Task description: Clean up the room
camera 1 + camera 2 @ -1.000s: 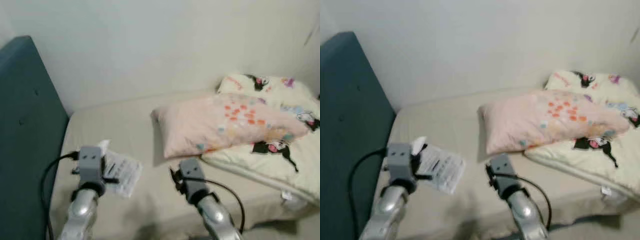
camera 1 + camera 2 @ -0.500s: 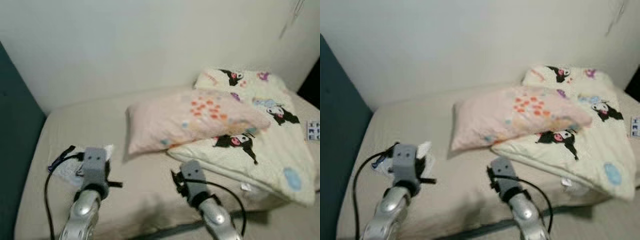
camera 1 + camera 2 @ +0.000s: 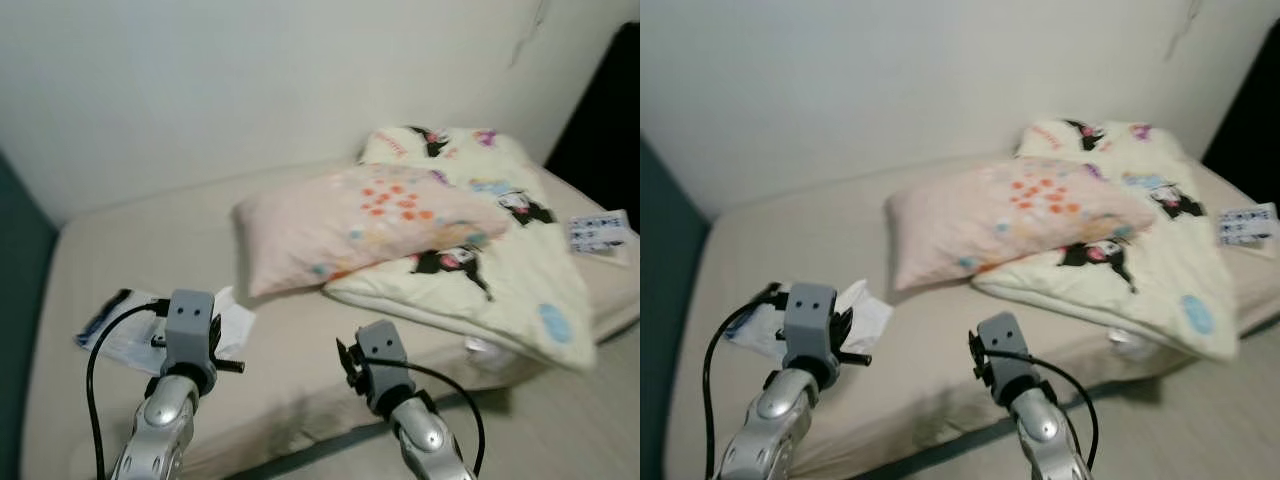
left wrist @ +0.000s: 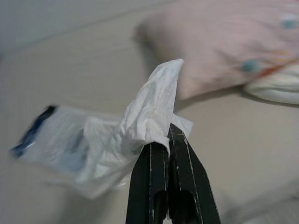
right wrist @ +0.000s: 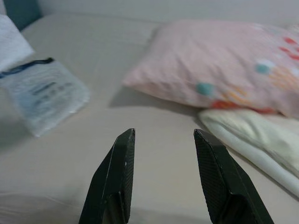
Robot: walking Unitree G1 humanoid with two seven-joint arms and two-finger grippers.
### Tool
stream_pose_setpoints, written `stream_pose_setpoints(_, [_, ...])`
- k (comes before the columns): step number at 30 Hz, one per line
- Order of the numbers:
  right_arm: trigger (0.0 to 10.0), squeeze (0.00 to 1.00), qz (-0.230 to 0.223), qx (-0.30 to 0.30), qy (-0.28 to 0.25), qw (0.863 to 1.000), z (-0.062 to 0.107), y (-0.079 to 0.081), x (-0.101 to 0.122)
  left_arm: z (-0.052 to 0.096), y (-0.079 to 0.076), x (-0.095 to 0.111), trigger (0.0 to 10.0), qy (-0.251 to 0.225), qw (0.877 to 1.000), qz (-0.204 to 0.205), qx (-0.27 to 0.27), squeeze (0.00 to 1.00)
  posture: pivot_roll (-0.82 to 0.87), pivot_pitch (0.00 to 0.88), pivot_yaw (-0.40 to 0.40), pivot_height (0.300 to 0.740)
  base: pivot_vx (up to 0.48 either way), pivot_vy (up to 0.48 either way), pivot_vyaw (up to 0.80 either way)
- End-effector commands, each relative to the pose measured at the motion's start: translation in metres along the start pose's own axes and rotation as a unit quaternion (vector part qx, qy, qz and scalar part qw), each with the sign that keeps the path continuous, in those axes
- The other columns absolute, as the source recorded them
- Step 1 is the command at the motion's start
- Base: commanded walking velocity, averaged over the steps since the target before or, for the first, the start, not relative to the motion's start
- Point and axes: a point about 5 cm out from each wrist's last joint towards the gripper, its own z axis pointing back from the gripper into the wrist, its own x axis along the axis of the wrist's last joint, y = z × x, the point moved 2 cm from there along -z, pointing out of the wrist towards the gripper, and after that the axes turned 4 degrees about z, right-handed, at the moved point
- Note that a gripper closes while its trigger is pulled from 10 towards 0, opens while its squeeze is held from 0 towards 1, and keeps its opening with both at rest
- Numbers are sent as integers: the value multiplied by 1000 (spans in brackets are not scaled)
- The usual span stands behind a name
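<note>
My left gripper [image 4: 160, 136] is shut on a crumpled white tissue [image 4: 152, 106], held a little above the beige bed [image 3: 150, 235]. Beneath and beyond it a flat plastic packet [image 3: 122, 335] with a blue edge lies on the sheet, also visible as the packet [image 5: 44, 93] in the right wrist view. My right gripper [image 5: 163, 140] stands open over the bed's front part with nothing between its fingers [image 5: 117, 172]. It points toward the pink pillow [image 5: 219, 65].
The pink pillow [image 3: 360, 225] leans on a folded cream quilt [image 3: 500, 260] with cartoon prints. A small printed packet [image 3: 598, 232] lies at the bed's far right. A teal headboard [image 3: 15, 260] bounds the left; pale floor [image 3: 570, 420] lies at lower right.
The camera has swung right: the headboard has slid off to the left, and the quilt's end and the small packet came into view. The left gripper still holds the tissue.
</note>
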Motion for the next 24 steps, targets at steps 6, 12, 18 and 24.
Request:
stream_pose_setpoints(6, [10000,0,19,2,10,1000,-1,0,-5,6,5,-18,10000,20,999,-15,23,0,12,106,-3,740,0,0,0])
stream_pose_setpoints(12, [10000,0,21,2,12,1000,-2,0,-5,6,7,-24,10000,33,998,-41,28,0,17,108,-9,740,0,0,0])
stream_pose_setpoints(18, [10000,0,26,8,9,1000,-3,2,-3,5,5,-23,10000,29,999,-39,22,0,17,109,-7,740,0,0,533])
stream_pose_setpoints(24, [10000,0,24,9,8,1000,-2,3,-4,5,2,-23,10000,28,999,-43,17,0,16,112,-3,740,0,0,800])
